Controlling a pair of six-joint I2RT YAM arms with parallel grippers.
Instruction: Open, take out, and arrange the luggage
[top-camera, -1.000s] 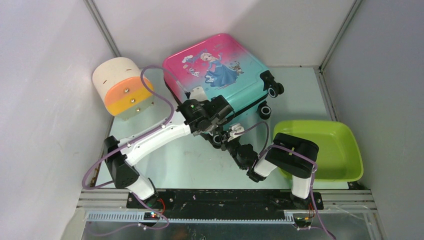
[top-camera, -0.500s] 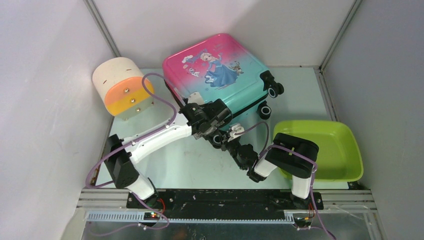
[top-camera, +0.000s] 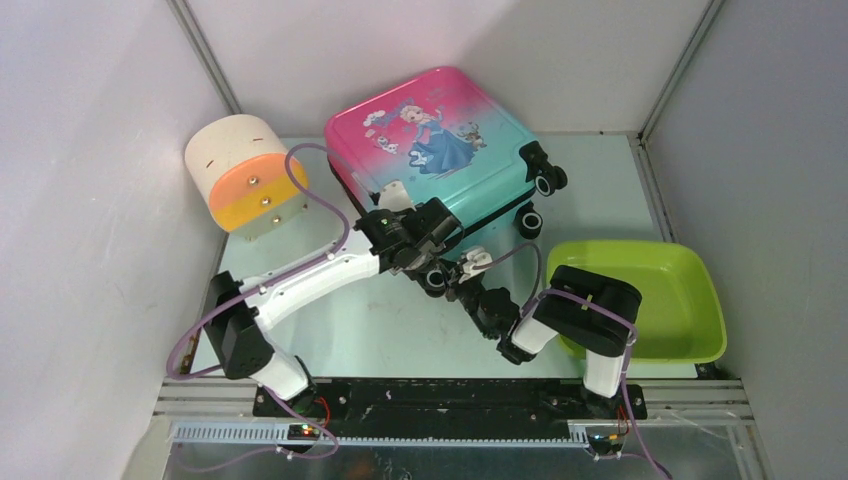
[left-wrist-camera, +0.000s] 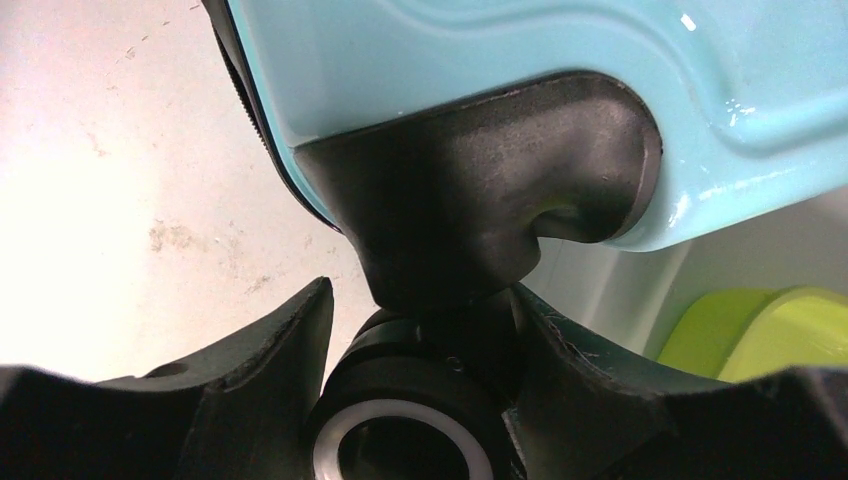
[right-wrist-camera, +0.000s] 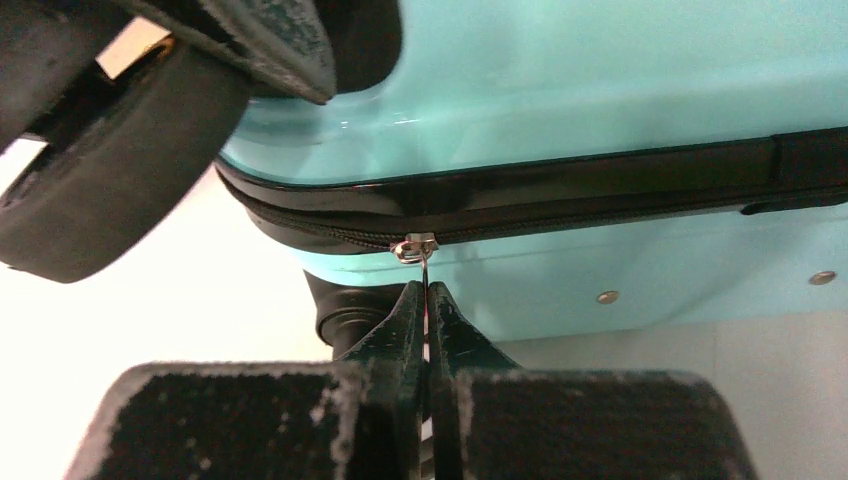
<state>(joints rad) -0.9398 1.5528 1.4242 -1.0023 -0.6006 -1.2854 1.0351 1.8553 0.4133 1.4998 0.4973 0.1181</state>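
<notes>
The luggage (top-camera: 440, 130), a pink-to-teal hard-shell case with a princess print, lies closed at the back middle of the table, print side up. My left gripper (top-camera: 430, 262) is at its near corner, and its fingers (left-wrist-camera: 270, 350) close round a black wheel (left-wrist-camera: 410, 410) under the teal shell (left-wrist-camera: 500, 50). My right gripper (top-camera: 463, 280) is just right of it. In the right wrist view this gripper (right-wrist-camera: 428, 290) is shut on the thin metal zipper pull (right-wrist-camera: 420, 252) hanging from the black zipper line. The lining is hidden.
A cream-and-orange cylinder (top-camera: 245, 175) stands at the back left by the wall. A lime-green tub (top-camera: 650, 300) sits at the right, close to my right arm, and also shows in the left wrist view (left-wrist-camera: 760, 330). Walls enclose three sides.
My left arm has shifted slightly at the luggage's near corner. My right gripper has crept a little to the right along the luggage's edge. The luggage has barely moved.
</notes>
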